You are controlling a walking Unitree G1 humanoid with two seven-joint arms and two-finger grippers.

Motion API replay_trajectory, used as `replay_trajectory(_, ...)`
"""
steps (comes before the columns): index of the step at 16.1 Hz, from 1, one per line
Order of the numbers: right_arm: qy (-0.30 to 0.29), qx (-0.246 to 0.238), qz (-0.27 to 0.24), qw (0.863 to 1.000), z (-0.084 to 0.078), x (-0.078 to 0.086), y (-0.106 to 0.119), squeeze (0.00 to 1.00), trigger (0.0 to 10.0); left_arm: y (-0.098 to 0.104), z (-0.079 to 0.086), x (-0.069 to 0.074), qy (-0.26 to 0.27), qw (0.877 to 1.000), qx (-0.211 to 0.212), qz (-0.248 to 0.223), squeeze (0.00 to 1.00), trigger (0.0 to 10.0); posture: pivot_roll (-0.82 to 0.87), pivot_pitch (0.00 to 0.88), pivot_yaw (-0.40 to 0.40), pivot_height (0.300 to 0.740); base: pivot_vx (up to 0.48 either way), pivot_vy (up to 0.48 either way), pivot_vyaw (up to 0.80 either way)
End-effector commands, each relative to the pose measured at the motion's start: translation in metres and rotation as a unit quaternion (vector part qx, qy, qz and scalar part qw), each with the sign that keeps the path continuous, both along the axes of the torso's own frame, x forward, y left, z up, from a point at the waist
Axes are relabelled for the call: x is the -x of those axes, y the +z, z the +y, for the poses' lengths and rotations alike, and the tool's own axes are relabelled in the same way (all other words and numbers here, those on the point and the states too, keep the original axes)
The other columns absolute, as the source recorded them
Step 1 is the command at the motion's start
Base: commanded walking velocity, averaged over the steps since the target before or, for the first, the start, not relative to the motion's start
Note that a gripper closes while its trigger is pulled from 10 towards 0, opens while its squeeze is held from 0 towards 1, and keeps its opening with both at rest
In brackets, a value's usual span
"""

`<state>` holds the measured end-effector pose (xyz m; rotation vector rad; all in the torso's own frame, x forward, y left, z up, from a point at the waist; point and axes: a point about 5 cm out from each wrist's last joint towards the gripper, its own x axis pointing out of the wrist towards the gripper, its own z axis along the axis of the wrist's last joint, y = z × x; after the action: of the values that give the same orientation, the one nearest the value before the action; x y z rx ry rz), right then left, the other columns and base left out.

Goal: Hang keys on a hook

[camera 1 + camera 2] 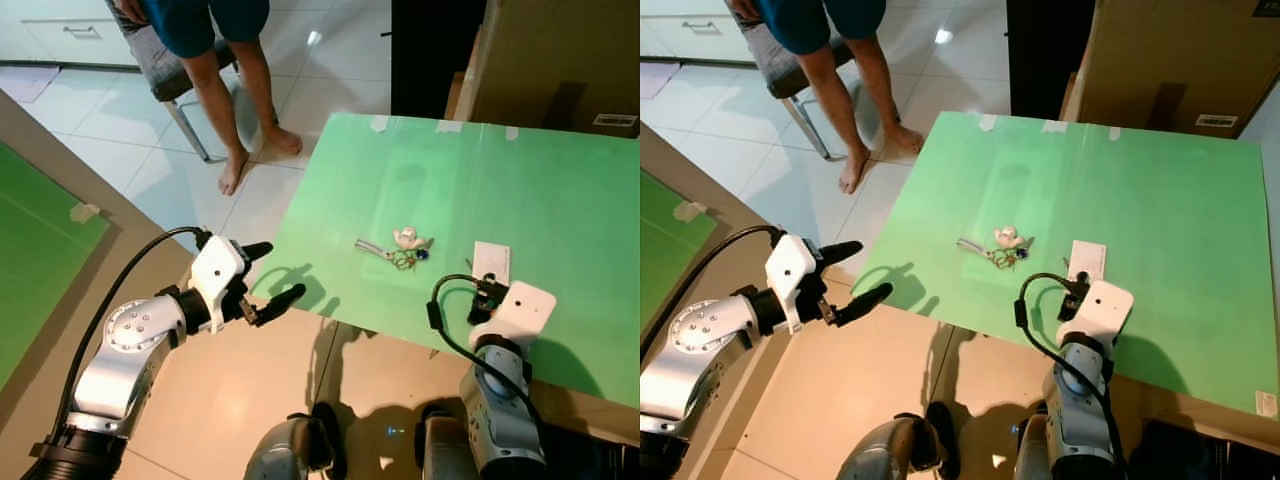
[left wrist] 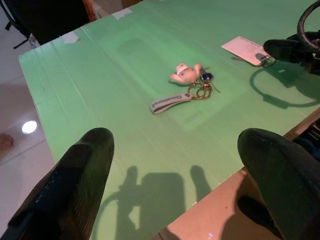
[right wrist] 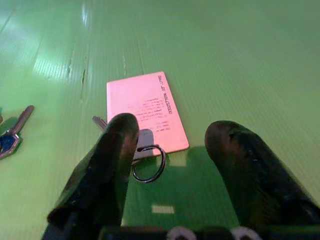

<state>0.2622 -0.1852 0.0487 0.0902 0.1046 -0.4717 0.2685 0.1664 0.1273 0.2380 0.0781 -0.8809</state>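
Note:
A bunch of keys (image 1: 400,252) with a white figurine charm (image 2: 183,73) and a grey strap (image 2: 167,102) lies on the green board (image 1: 520,190), near its front edge. To its right lies a white card (image 1: 491,262), with a single key on a dark ring (image 3: 148,165) at its near edge. My right gripper (image 3: 174,129) is open just above that card edge, and one of its fingers (image 3: 107,160) covers part of the single key. My left gripper (image 1: 268,275) hovers open off the board's left front corner, pointing toward the key bunch (image 2: 192,87).
A person's bare legs (image 1: 235,90) and a chair (image 1: 165,70) stand on the tiled floor beyond the board's far left corner. A cardboard box (image 1: 560,60) and a dark cabinet (image 1: 430,50) rise behind the board. A green panel (image 1: 30,240) lies at the left.

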Motion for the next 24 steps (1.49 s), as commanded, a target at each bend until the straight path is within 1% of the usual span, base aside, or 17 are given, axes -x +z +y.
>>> replay_trajectory(1, -0.004, -0.016, 0.009, 1.000, 0.002, 0.003, -0.007, 0.00, 10.0, 0.002, 0.007, 0.003, 0.004, 1.000, -0.009, 0.001, 0.00, 10.0, -0.10, 0.245, 0.229, 0.740, 0.000, 0.000, 0.00)
replay_trajectory(3, -0.015, -0.029, 0.007, 0.999, 0.000, 0.003, -0.009, 0.00, 10.0, 0.004, 0.005, 0.006, -0.011, 1.000, -0.007, 0.006, 0.00, 10.0, -0.10, 0.250, 0.232, 0.740, 0.000, 0.000, 0.00)
replay_trajectory(5, -0.018, -0.037, 0.010, 0.999, 0.001, 0.002, -0.012, 0.00, 10.0, 0.002, 0.004, 0.011, -0.035, 0.999, -0.020, 0.010, 0.00, 10.0, -0.09, 0.254, 0.236, 0.740, 0.000, 0.000, 0.00)
replay_trajectory(6, -0.013, -0.042, 0.007, 0.999, 0.002, -0.001, -0.011, 0.00, 10.0, 0.003, 0.003, 0.011, -0.039, 0.999, -0.019, 0.012, 0.00, 10.0, -0.09, 0.258, 0.240, 0.740, 0.000, 0.000, 0.00)
replay_trajectory(10, 0.005, -0.066, -0.010, 0.998, 0.005, -0.013, -0.008, 0.00, 10.0, 0.007, 0.002, 0.010, -0.043, 0.999, -0.020, 0.011, 0.00, 10.0, -0.09, 0.268, 0.251, 0.740, 0.000, 0.000, 0.00)
replay_trajectory(12, 0.009, -0.065, -0.009, 0.998, 0.004, -0.017, -0.008, 0.00, 10.0, 0.008, 0.003, 0.010, -0.042, 0.999, -0.021, 0.009, 0.00, 10.0, -0.08, 0.275, 0.254, 0.740, 0.000, 0.000, 0.00)
replay_trajectory(14, 0.013, -0.065, -0.001, 0.998, 0.004, -0.018, -0.011, 0.00, 10.0, 0.009, 0.003, 0.009, -0.039, 0.999, -0.021, 0.009, 0.00, 10.0, -0.08, 0.278, 0.253, 0.740, 0.000, 0.000, 0.00)
replay_trajectory(16, 0.015, -0.077, 0.013, 0.997, 0.010, -0.017, -0.017, 0.00, 10.0, 0.009, 0.004, 0.010, -0.035, 0.999, -0.020, 0.011, 0.00, 10.0, -0.08, 0.280, 0.253, 0.740, 0.000, 0.000, 0.00)
replay_trajectory(19, 0.020, -0.084, 0.016, 0.996, 0.015, -0.016, -0.020, 0.00, 10.0, 0.009, 0.005, 0.011, -0.033, 0.999, -0.021, 0.012, 0.00, 10.0, -0.07, 0.284, 0.255, 0.740, 0.000, 0.000, 0.00)
replay_trajectory(22, 0.025, -0.085, 0.018, 0.996, 0.016, -0.017, -0.021, 0.00, 10.0, 0.007, 0.006, 0.011, -0.033, 0.999, -0.021, 0.014, 0.00, 10.0, -0.07, 0.285, 0.256, 0.740, 0.000, 0.000, 0.00)
replay_trajectory(23, 0.029, -0.094, 0.020, 0.995, 0.017, -0.016, -0.023, 0.00, 0.0, 0.007, 0.007, 0.009, -0.032, 0.999, -0.022, 0.015, 0.00, 10.0, -0.07, 0.287, 0.257, 0.740, 0.000, 0.000, 0.00)
replay_trajectory(24, 0.030, -0.096, 0.020, 0.995, 0.017, -0.016, -0.023, 0.00, 0.0, 0.008, 0.006, 0.008, -0.032, 0.999, -0.022, 0.015, 0.00, 10.0, -0.07, 0.287, 0.257, 0.740, 0.000, 0.000, 0.00)
